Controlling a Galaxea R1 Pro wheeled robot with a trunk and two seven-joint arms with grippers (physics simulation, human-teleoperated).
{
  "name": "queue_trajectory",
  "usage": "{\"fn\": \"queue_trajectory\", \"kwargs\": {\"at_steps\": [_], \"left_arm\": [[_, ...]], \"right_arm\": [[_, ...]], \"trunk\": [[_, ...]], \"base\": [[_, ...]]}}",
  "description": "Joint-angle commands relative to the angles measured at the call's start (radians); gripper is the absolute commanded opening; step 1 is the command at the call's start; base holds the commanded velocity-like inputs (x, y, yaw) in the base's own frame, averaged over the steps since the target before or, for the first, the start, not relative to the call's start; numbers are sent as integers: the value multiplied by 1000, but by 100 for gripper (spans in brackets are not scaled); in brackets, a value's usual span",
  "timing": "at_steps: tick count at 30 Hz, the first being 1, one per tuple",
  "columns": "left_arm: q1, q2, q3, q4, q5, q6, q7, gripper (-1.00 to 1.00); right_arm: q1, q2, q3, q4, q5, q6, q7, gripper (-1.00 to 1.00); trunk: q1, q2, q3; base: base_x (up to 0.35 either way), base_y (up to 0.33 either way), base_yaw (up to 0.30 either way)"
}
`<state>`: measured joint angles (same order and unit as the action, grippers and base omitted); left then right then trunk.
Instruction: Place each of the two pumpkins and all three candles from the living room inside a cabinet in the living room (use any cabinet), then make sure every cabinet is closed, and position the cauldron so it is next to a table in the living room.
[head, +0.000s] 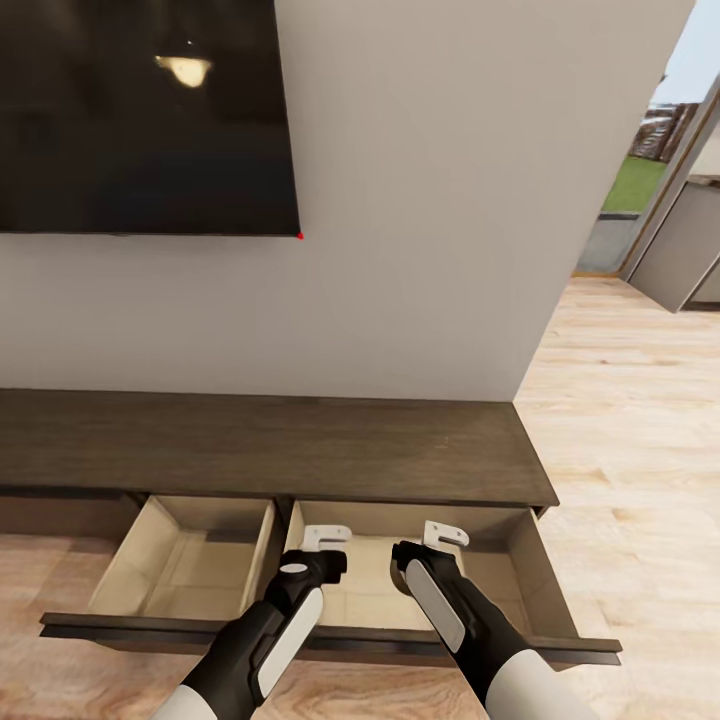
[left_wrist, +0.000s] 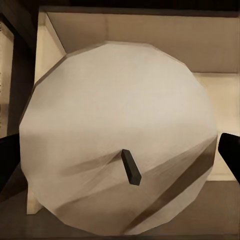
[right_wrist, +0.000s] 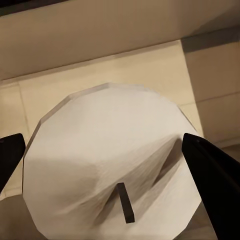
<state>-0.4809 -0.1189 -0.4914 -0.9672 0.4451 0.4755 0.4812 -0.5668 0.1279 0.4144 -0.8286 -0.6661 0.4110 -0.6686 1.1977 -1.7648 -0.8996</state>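
Both arms reach over the pulled-out drawers of the cabinet (head: 280, 445), a long dark-brown wood unit with a flat matte top and pale beige drawer insides. Left gripper (head: 327, 537) and right gripper (head: 445, 534) hang over the right-hand drawer (head: 520, 570), and each one's jaws are clamped around a candle. Left candle (left_wrist: 117, 135) is a faceted beige stub with a dark wick; right candle (right_wrist: 112, 160) looks the same. Black glossy TV (head: 140, 110) on the plain wall behind, light plank floor (head: 620, 420) to the right.
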Motion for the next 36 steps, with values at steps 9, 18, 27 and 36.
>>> {"fn": "queue_trajectory", "kwargs": {"at_steps": [9,18,27,36], "left_arm": [[-1,1,-3,-7,9,2,10,-100],[-1,-1,-3,-3,9,2,10,-100],[-1,-2,-4,3,12,2,10,-100],[-1,-2,-4,4,11,2,10,-100]], "right_arm": [[-1,-1,3,-1,-7,2,-6,-100],[-1,-1,3,0,-8,2,-6,-100],[-1,-1,3,0,-9,-15,-6,-100],[-1,-1,3,0,-7,-35,-8,-100]], "trunk": [[4,-7,-4],[38,-70,-32],[73,-133,-60],[107,-196,-89]], "base": [[2,0,0],[0,0,0],[0,0,0],[0,0,0]]}}
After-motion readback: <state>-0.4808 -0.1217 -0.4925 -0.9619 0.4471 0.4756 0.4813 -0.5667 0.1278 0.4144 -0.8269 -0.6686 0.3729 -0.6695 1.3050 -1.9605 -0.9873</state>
